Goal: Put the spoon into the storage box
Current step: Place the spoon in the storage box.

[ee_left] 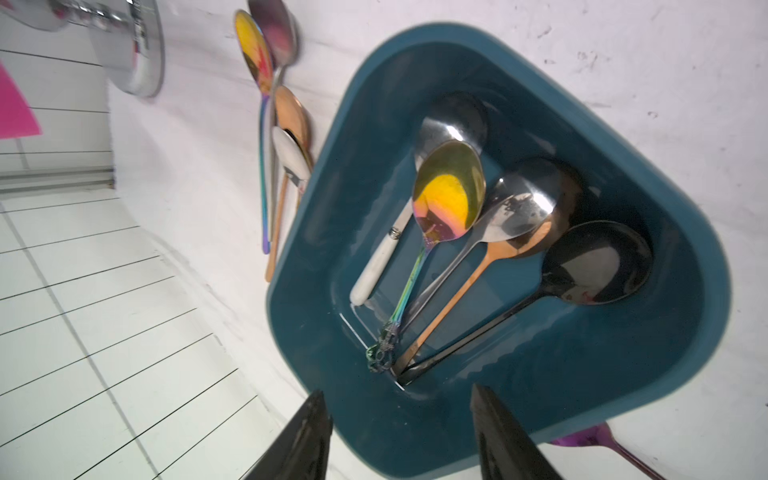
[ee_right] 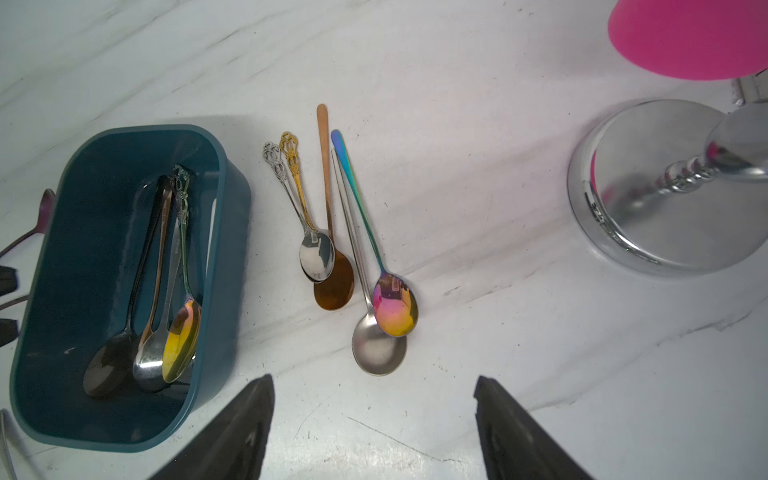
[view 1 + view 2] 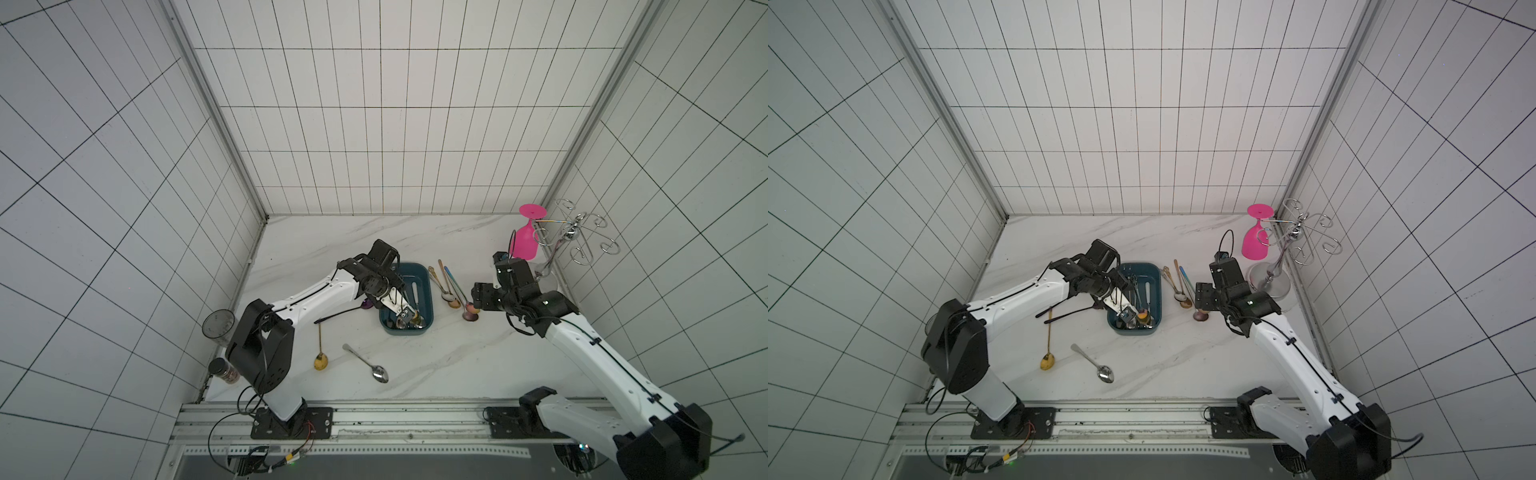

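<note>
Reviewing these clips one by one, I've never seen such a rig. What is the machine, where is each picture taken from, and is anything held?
Two white robot arms stand on a rail at the edge of a marble table. Two pictures come from one overhead stereo camera and look nearly alike; the other two come from a camera on each arm's wrist. The left end effector hangs over the storage box, jaws apart, holding nothing; five spoons lie in it. The right end effector is open and empty too, near a cluster of five more spoons beside the box. A gold spoon and a silver spoon lie nearer the rail. A pink goblet hangs upside down on a chrome rack.
</note>
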Controlling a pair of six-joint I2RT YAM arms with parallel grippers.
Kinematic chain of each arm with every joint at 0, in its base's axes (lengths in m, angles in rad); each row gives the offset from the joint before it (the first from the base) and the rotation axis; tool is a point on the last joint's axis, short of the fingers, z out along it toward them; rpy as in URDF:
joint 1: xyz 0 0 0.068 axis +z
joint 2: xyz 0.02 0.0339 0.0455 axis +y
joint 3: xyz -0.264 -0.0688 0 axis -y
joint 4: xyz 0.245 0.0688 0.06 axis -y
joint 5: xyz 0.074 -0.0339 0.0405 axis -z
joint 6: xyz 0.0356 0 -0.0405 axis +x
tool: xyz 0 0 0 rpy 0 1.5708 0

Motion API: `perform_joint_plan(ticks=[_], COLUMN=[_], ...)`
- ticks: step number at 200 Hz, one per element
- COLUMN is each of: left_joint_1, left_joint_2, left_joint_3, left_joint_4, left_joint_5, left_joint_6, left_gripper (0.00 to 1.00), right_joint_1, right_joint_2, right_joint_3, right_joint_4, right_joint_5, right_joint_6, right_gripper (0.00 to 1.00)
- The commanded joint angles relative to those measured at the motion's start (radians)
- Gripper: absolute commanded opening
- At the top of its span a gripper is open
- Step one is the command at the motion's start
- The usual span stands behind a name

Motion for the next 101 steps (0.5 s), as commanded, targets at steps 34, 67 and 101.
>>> perform_joint_plan(ticks=[34,67,101], left_joint_1=[-0.003,-0.001,0.000], left_joint_2=[-0.174,-0.260,-0.342], left_joint_3=[-0.099,-0.183,-0.245], left_joint_4=[0.139,0.217,0.256], left_joint_5=[0.043,0.013,-0.009], left_joint_6=[0.368,0.198,0.007], left_gripper=[0.68,0.75,0.93], right_joint_1=[-0.026,-0.033,-0.042], right_joint_2=[0.128,0.235,0.345], right_joint_3=[0.075,0.139,0.218], right_joint_4=[0.016,0.007,-0.031], right_joint_5=[-0.048,-0.077,-0.078], right_joint_6=[-0.033,-0.076,-0.133], right_gripper=[0.75,0.71,0.67])
